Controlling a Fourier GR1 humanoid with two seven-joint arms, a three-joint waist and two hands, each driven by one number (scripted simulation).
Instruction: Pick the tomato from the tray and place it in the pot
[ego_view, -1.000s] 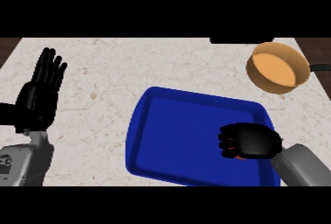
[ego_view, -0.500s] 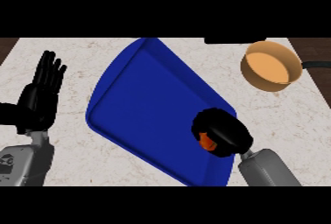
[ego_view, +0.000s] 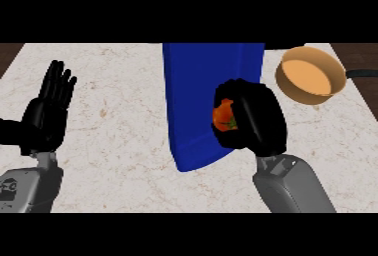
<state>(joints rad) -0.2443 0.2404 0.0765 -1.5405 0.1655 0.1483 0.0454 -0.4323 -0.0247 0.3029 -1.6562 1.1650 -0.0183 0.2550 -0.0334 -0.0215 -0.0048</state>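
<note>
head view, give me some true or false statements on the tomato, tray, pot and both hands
1. The right hand is curled round the tomato. True.
2. The tomato lies in the pot. False: it is in the right hand, over the blue tray.
3. The left hand holds the tray. False: it rests open at the view's left, fingers up.
4. The pot stands to the right of the tray. True.
</note>
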